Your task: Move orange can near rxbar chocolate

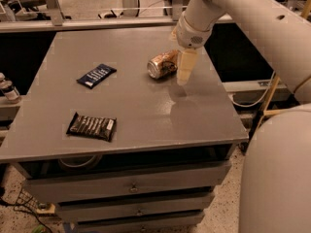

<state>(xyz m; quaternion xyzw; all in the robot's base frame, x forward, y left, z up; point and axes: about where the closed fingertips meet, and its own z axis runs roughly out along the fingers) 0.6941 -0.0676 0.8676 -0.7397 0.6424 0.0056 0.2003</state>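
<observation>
The orange can (162, 65) lies on its side on the grey table (146, 106), right of centre toward the back, its silver end facing front left. The rxbar chocolate (92, 126), a dark wrapper with pale striped lettering, lies flat near the table's front left. My gripper (184, 71) hangs from the white arm just right of the can, its pale fingers pointing down close above the tabletop. It holds nothing.
A dark blue wrapper with white text (96, 75) lies at the left middle of the table. Drawers (131, 186) sit below the front edge. The robot's white body (277, 178) fills the lower right. Metal frames stand behind the table.
</observation>
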